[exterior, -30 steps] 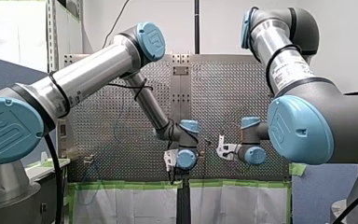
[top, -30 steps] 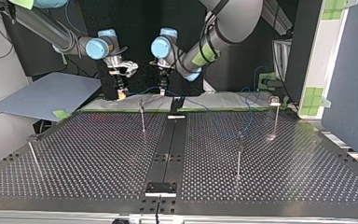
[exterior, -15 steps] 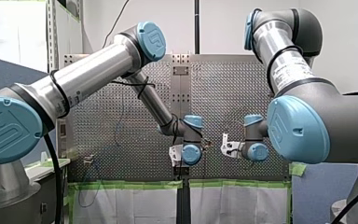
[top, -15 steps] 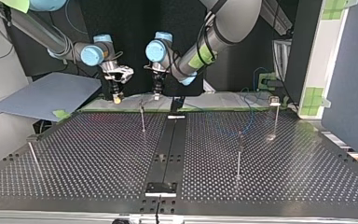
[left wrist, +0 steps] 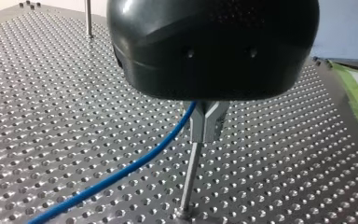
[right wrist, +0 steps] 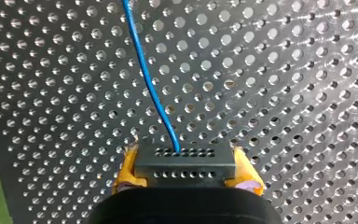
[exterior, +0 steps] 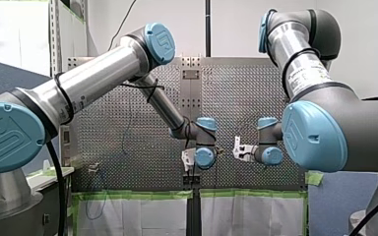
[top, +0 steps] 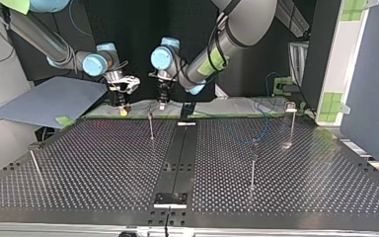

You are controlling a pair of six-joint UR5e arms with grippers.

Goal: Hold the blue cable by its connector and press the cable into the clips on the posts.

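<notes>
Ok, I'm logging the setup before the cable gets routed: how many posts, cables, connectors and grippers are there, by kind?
posts: 4
blue cable: 1
connector: 1
grippers: 2, my left gripper and my right gripper
Total: 8

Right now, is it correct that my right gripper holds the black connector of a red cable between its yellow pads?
Not quite: the right wrist view shows the cable is blue, not red. My right gripper does hold its black connector between yellow pads.
</notes>
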